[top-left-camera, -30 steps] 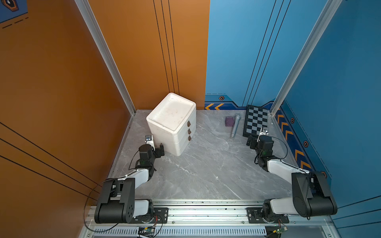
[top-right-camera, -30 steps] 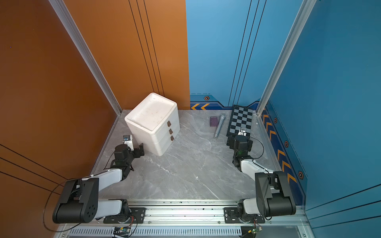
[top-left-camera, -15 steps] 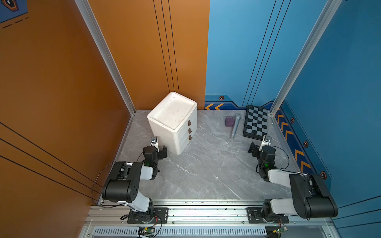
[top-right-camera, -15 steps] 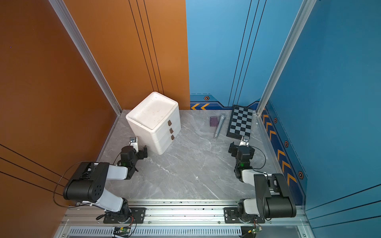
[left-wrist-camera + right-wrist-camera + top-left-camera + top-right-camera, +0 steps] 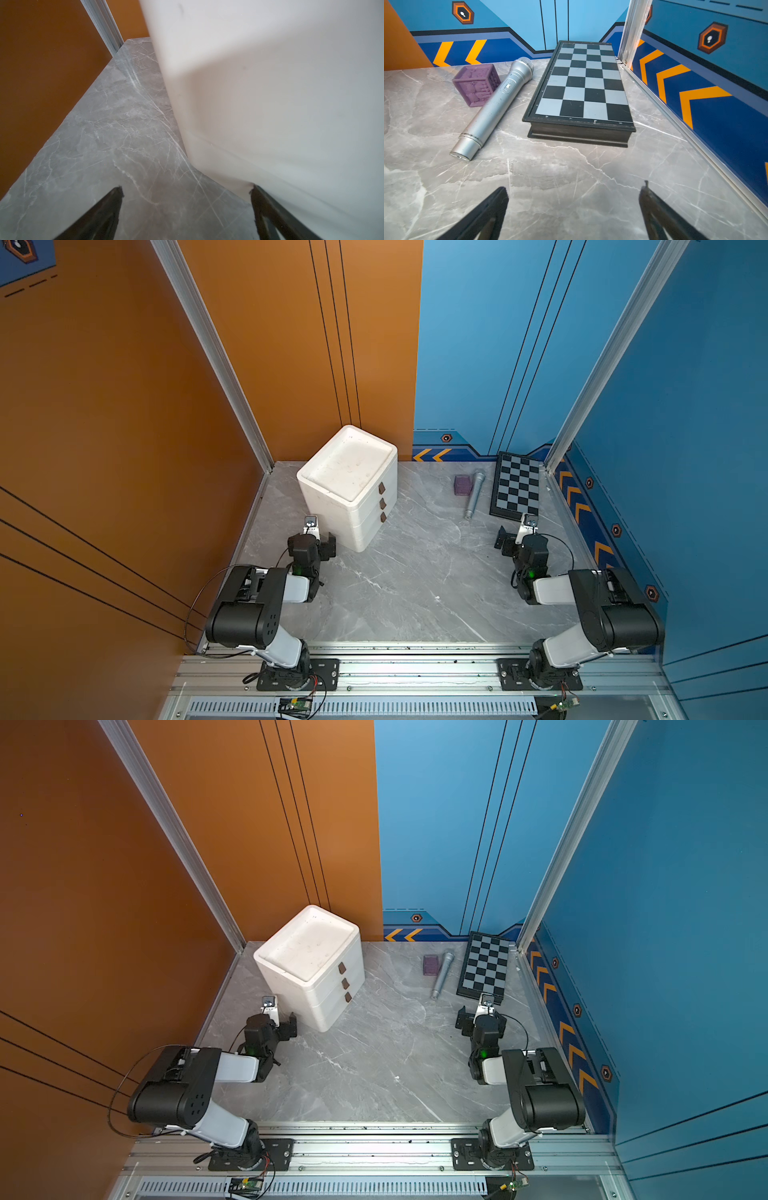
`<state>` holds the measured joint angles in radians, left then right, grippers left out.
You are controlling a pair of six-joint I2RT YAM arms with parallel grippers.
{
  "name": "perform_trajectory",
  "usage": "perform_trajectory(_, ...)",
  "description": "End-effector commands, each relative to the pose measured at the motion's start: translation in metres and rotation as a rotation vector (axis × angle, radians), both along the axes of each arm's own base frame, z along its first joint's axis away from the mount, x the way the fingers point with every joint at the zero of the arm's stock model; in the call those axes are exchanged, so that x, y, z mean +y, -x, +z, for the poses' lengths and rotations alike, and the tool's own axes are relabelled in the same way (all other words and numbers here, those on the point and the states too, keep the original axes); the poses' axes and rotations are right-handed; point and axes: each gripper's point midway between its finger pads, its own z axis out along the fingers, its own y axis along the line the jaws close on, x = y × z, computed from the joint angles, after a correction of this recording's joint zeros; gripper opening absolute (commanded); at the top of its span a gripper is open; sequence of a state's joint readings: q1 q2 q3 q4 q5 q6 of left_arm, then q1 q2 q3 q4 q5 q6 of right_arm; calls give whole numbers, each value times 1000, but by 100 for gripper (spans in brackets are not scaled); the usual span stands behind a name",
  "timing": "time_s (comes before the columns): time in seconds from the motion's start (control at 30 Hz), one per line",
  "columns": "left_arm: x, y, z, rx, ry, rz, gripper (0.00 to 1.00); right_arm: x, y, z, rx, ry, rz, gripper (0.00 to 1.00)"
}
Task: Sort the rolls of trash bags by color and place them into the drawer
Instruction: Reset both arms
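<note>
- Both arms have moved their elbows forward, away from the base rail since a second ago. The left gripper (image 5: 318,533) has edged rightward and the right gripper (image 5: 515,531) has drawn back a little.
- In both top views, each gripper's jaws are spread wide and hold nothing, low over the grey marble tabletop (image 5: 415,580). The white plastic three-drawer cabinet (image 5: 349,472) stands just ahead-right of the left gripper with all its drawers pushed in.
- Left wrist view: the left gripper (image 5: 186,188) is released. The cabinet (image 5: 270,104) rises just beside its right finger, but whether they touch cannot be told.
- Right wrist view: the right gripper (image 5: 575,186) is released. A black-and-grey folding chessboard (image 5: 581,83) lies straight ahead. A silver microphone (image 5: 494,104) lies ahead-left, with a purple embossed cube (image 5: 476,84) touching its far side.
- The rolls of trash bags show in no view, so their place cannot be told.
</note>
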<state>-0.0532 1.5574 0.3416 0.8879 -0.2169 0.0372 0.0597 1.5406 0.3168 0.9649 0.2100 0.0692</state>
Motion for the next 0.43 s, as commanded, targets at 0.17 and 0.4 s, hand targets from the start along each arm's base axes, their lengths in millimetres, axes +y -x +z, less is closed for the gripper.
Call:
perform_trajectory(0.17, -7, -13, 21, -88, 8, -21, 98, 7, -6, 8, -22, 25, 35, 100)
perform_trajectory(0.4, -7, -14, 19, -69, 34, -37, 98, 8, -9, 7, -6, 26, 40, 100)
